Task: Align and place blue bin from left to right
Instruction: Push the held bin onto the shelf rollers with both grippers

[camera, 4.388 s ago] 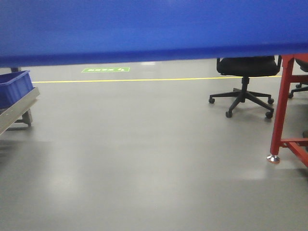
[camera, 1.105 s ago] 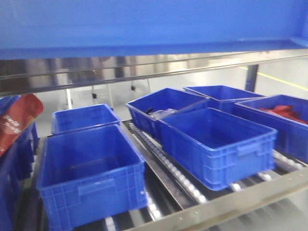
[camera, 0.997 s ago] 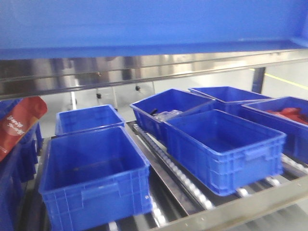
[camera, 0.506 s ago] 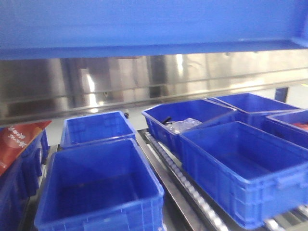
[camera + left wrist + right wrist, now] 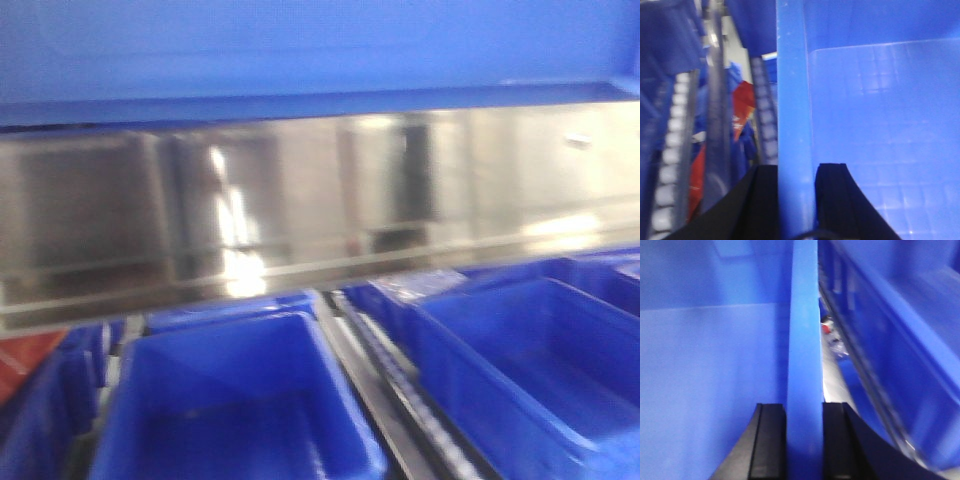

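Between the two black fingers (image 5: pixel 832 200) of the left hand (image 5: pixel 796 172): one upright side wall of the blue bin (image 5: pixel 795 90), a large bright blue plastic crate. The fingers press on both faces of the wall, so the hand is clamped on it. The inner finger lies over a faintly gridded inside surface.

Right hand (image 5: pixel 804 410): same arrangement. Its black fingers (image 5: pixel 769 440) are pinched onto the opposite wall, with the smooth bin interior on its inner side. The bin is carried between the two hands, and its side fills the top of the front view.

Outboard of the left hand, lower down: white roller track (image 5: pixel 674 125) and red bag (image 5: pixel 742 105), both blurred.

Outboard of the right hand: darker blue bin walls (image 5: pixel 880 340), indistinct.

Beyond both hands, past the carried bin: brushed steel shelf beam (image 5: pixel 300 210) running across. Under it are shallower open blue bins (image 5: pixel 240 400) in lanes beside a roller rail (image 5: pixel 400 390). The front view is motion-blurred.
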`<action>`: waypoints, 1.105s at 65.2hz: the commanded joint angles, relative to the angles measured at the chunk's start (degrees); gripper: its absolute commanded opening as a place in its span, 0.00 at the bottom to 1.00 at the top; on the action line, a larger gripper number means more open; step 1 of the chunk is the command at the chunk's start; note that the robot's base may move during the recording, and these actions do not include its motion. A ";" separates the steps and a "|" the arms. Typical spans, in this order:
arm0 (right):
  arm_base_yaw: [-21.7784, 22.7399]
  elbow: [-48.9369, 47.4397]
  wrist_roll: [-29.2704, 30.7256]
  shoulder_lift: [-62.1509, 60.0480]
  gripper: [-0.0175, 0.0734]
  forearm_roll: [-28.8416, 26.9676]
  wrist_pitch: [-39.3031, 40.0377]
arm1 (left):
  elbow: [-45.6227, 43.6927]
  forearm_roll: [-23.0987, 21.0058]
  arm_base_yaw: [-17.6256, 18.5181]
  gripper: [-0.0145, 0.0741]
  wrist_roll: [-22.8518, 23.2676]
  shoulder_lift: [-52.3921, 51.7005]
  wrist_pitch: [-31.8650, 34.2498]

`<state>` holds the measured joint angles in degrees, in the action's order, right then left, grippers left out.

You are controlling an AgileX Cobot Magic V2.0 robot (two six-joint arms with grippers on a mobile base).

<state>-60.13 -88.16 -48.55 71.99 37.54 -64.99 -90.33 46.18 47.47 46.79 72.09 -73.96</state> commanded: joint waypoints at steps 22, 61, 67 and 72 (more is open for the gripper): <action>-0.44 -0.58 0.48 -0.58 0.12 1.29 11.89 | -0.59 1.03 0.82 0.04 -0.17 -0.21 5.35; -0.44 -0.58 0.48 -0.58 0.12 1.29 11.89 | -0.59 1.03 0.82 0.04 -0.17 -0.21 6.56; -0.44 -0.58 0.48 -0.58 0.12 1.29 11.89 | -0.59 1.03 0.82 0.04 -0.17 -0.21 6.56; -0.44 -0.58 0.48 -0.58 0.12 1.29 11.89 | -0.59 1.03 0.82 0.04 -0.17 -0.21 6.56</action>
<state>-60.13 -88.16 -48.55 71.99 37.54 -64.99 -90.33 46.18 47.47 46.79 72.09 -73.83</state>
